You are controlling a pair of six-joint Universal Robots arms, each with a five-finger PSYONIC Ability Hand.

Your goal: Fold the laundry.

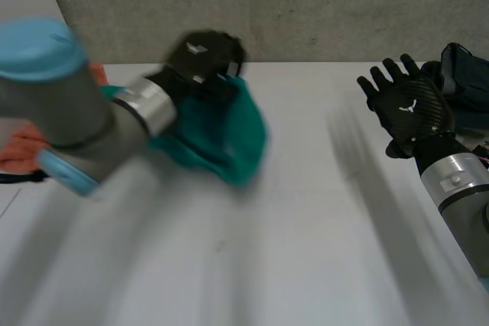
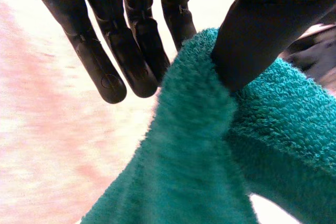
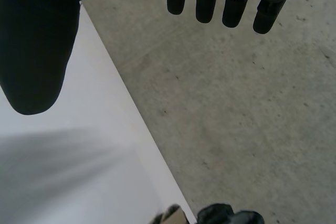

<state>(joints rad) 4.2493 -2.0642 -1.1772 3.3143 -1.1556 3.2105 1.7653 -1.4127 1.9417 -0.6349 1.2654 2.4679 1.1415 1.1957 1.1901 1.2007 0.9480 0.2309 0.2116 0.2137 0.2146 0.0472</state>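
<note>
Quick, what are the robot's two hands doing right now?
Left hand: shut on the teal terry-cloth towel, which is pinched under its thumb.
Right hand: open, fingers straight, holding nothing.

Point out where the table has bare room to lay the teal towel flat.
The widest bare stretch of white table lies between the teal towel, held by the left robot hand, and the open right robot hand, running to the near edge. Crowded: orange cloth at the left edge, dark garment beside the right robot hand.

Looks like a lab: white table (image 1: 306,227), bare concrete wall (image 1: 306,5).
</note>
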